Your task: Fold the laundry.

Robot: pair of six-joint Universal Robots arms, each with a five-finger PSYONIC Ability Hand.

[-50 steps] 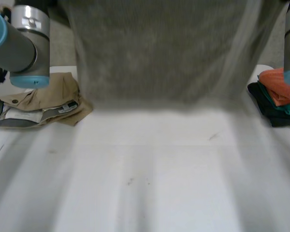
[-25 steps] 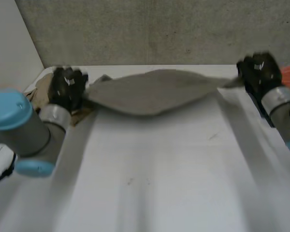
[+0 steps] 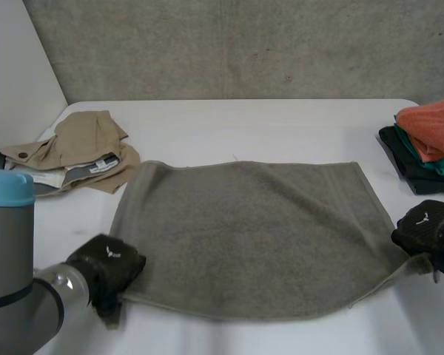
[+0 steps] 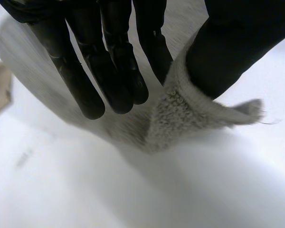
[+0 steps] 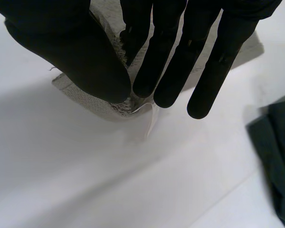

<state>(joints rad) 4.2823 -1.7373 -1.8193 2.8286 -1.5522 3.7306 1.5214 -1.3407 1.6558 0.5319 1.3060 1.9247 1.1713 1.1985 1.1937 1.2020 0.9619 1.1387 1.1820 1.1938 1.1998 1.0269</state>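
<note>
A grey-green towel (image 3: 251, 237) lies spread flat across the middle of the white table (image 3: 251, 126). My left hand (image 3: 107, 270) pinches the towel's near left corner (image 4: 190, 111) between thumb and fingers (image 4: 109, 66). My right hand (image 3: 428, 233) pinches the near right corner (image 5: 104, 102) the same way, thumb against straight fingers (image 5: 175, 57). Both near corners are lifted slightly off the table; the far edge lies flat.
Crumpled beige trousers (image 3: 74, 151) lie at the table's far left. A stack of folded clothes, orange over teal and dark green (image 3: 425, 144), sits at the right edge, close to my right hand; its dark cloth (image 5: 275, 152) lies beside the fingertips.
The towel was held up, then swung out over the table; now it lies spread flat. Both hands came down and towards me, still gripping its near corners.
</note>
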